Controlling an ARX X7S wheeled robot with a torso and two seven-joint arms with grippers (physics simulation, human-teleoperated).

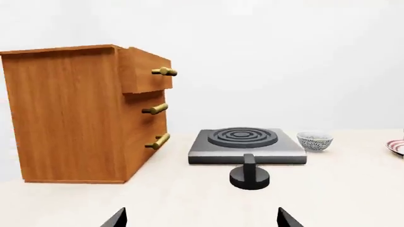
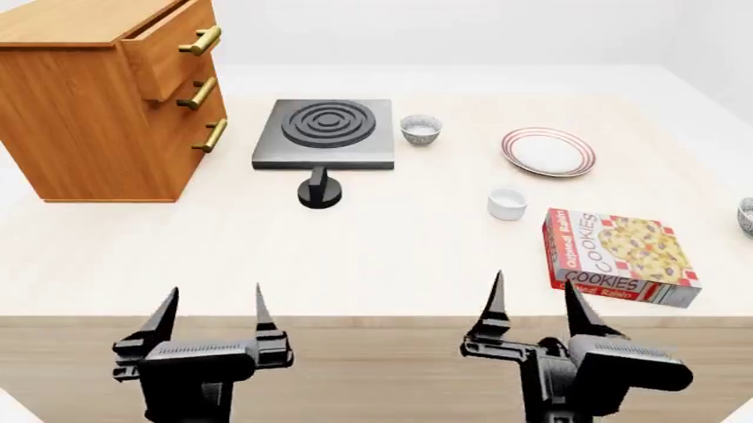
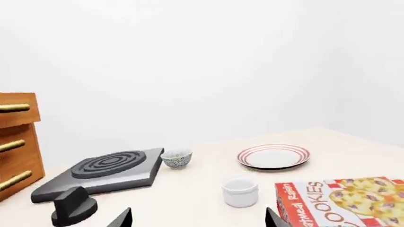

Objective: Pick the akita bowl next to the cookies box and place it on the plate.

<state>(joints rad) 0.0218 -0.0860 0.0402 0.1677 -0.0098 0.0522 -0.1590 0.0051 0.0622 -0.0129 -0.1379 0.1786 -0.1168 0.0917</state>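
Observation:
The akita bowl [image 2: 746, 217] shows only as a sliver at the head view's right edge, just beyond the red-and-white cookies box [image 2: 618, 256] [image 3: 341, 201]. The plate [image 2: 547, 152] [image 3: 273, 156] with red rings lies farther back on the table. A look-alike patterned bowl [image 2: 421, 129] [image 3: 177, 159] [image 1: 314, 141] stands beside the stove. My left gripper [image 2: 215, 308] [image 1: 202, 218] and right gripper [image 2: 535, 295] [image 3: 197, 218] hover open and empty over the table's near edge. The right one is just left of the box's near corner.
A black stove [image 2: 326, 132] with a loose knob [image 2: 319, 191] in front sits at the back middle. A wooden drawer cabinet [image 2: 94, 97] fills the back left. A plain white cup [image 2: 507, 204] stands between the plate and the box.

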